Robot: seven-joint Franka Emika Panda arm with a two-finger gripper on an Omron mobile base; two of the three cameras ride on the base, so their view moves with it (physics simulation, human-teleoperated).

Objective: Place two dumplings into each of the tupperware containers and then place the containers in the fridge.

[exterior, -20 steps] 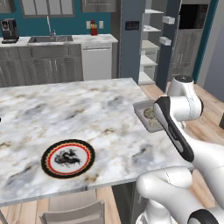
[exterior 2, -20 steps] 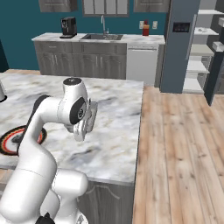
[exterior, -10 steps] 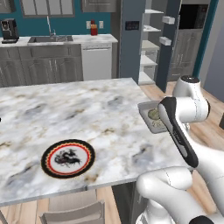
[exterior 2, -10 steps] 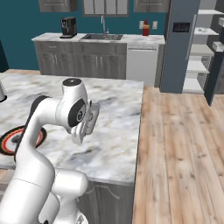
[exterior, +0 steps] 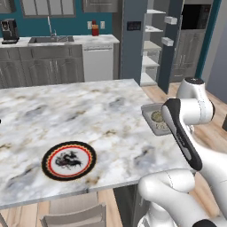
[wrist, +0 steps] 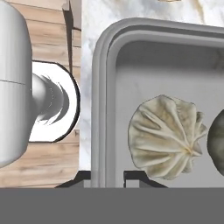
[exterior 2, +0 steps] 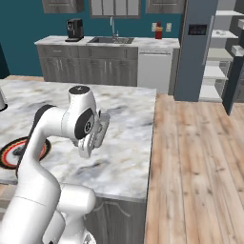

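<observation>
Standing open far right, beyond bare wooden floor: the fridge (exterior: 153, 44), white shelves showing. Spreading wide in front, the marble table (exterior: 66, 115), a dark-rimmed plate (exterior: 69, 160) lying near left. Held up above the table's right part, a tupperware container (wrist: 144, 87), carrying a pale dumpling (wrist: 166, 136) with a darker one (wrist: 217, 140) alongside. Pinching the container's near rim, the hand (wrist: 108, 177), nearly closed. Judging the fridge lying far right of the hand.
</observation>
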